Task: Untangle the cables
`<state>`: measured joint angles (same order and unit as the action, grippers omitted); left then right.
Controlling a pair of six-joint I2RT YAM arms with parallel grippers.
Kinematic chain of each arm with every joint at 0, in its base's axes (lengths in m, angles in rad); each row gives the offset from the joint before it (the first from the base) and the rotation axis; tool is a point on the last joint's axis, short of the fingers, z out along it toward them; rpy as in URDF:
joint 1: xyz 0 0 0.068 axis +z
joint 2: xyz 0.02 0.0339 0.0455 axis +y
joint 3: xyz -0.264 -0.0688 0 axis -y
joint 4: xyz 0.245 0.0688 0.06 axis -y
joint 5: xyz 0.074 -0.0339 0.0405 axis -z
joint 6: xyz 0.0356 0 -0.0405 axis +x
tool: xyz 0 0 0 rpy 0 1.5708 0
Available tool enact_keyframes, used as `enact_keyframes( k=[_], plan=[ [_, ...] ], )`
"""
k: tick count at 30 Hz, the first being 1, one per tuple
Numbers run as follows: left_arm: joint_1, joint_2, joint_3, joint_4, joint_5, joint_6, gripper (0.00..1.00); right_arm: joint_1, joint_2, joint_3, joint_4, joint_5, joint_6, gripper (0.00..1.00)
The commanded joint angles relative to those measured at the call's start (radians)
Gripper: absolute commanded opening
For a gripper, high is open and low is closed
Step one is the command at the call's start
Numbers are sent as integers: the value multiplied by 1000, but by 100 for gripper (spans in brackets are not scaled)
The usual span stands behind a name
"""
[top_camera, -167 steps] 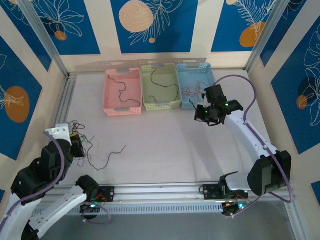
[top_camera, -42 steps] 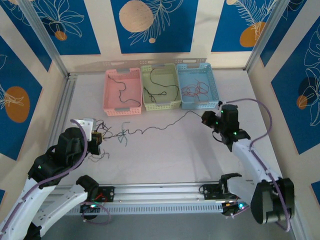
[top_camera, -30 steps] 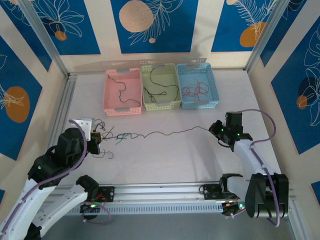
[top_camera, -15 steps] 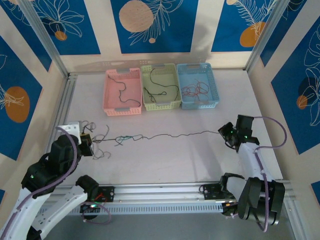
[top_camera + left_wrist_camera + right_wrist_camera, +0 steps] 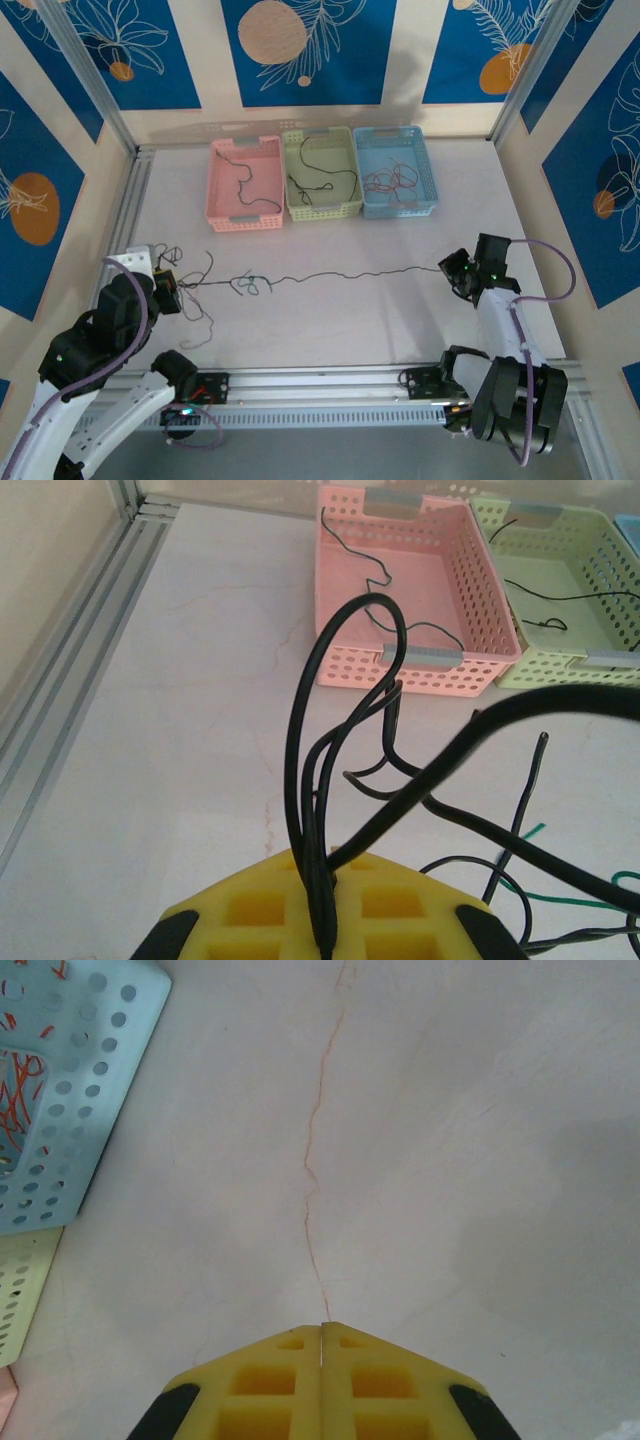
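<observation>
On the near side of the green basket (image 5: 322, 214), one thin cable (image 5: 330, 274) stretches between the grippers: left gripper (image 5: 168, 290) clamped on a black tangle (image 5: 316, 840), right gripper (image 5: 452, 270) pinched on its end.

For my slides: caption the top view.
Left end effector and right end effector hold a thin wire stretched across the table.

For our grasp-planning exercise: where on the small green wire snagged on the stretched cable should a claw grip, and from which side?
Grip the green wire at its loop beside the stretched cable, from above or the side: it hangs clear of the table, so probably not only a top-down pinch fits.
</observation>
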<state>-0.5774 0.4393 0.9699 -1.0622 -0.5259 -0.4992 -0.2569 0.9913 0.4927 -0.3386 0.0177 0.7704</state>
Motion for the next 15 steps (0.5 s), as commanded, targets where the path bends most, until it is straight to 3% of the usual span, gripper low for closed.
enact_keyframes(
  k=[1,7,11,15],
  plan=[
    [41,-21,38,-43,-172,35,0,-45,-7,-8,38,169,-3,0],
    [43,4,-2,79,75,131,0,-45,-3,0,52,60,-9,0],
    [45,120,8,115,210,151,0,-37,26,17,43,-32,-17,0],
    [44,253,46,177,354,145,0,-30,36,48,4,-70,-35,12]
  ],
)
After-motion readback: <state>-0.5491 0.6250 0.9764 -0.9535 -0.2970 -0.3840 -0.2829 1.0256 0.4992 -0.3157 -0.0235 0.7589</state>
